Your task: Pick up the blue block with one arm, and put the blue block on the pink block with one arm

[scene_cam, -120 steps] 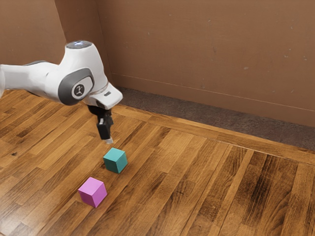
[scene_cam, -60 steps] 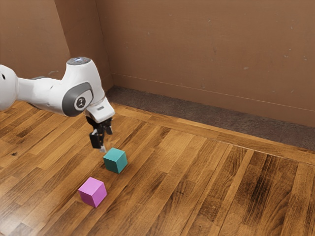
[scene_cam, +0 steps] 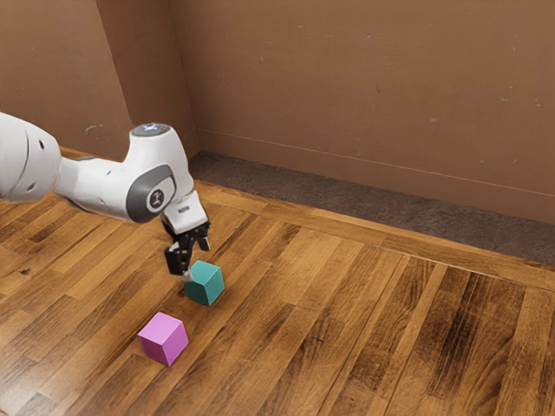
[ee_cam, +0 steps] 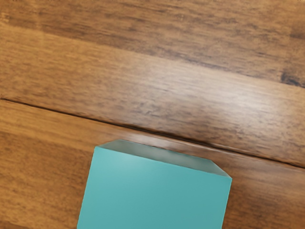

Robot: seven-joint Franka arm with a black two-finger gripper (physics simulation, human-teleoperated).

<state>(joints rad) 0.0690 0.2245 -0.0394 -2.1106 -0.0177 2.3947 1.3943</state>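
- Hovering spread, tool (scene_cam: 184,260) sat off-centre by blue block (scene_cam: 204,282); a finger could have clipped its top, shoving it.
- Nearby pink block (scene_cam: 163,338) risked a bump.

Wooden table (scene_cam: 364,303), gray strip (scene_cam: 390,204), brown wall (scene_cam: 364,78) behind.

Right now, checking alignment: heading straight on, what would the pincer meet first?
Probably the blue block, close under the pincer, which points down, though depth is unclear.
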